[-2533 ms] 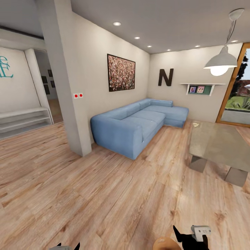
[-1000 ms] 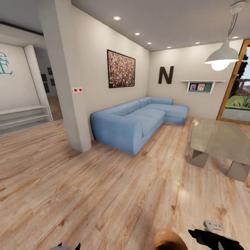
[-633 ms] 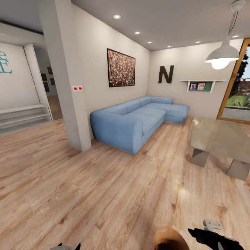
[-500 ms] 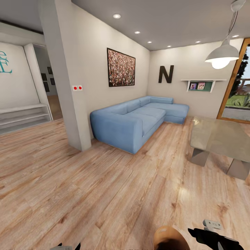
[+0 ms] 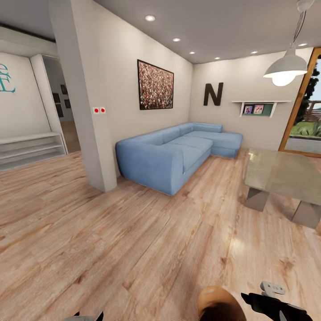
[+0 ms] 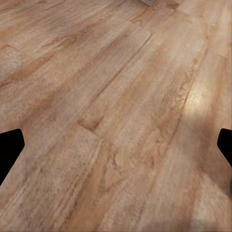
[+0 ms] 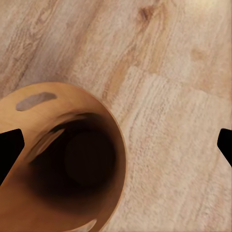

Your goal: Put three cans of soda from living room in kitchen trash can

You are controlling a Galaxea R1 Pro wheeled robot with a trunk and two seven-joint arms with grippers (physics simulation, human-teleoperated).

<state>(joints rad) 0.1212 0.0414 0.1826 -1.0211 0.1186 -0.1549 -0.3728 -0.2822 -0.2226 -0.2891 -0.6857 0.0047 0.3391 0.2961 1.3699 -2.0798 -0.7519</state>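
The tash can (image 5: 218, 305) shows a glossy copper-brown inside at the head view's bottom edge, just beside the right gripper (image 5: 267, 303), over the wood floor (image 5: 133, 249). Both grippers' fingers stand wide apart, the left gripper (image 6: 116, 145) empty; whether the right grips the bin I cannot tell. Since 2.5 s ago the view has dipped slightly, the blue sofa (image 5: 174, 154) and glass coffee table (image 5: 285, 176) unmoved.

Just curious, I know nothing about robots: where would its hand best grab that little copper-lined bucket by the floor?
Probably at the rim, coming from above. The bucket shows its open mouth upward, and its round tapered body looks wide, so pinching the thin wall, inside and outside, seems safer than spanning it.
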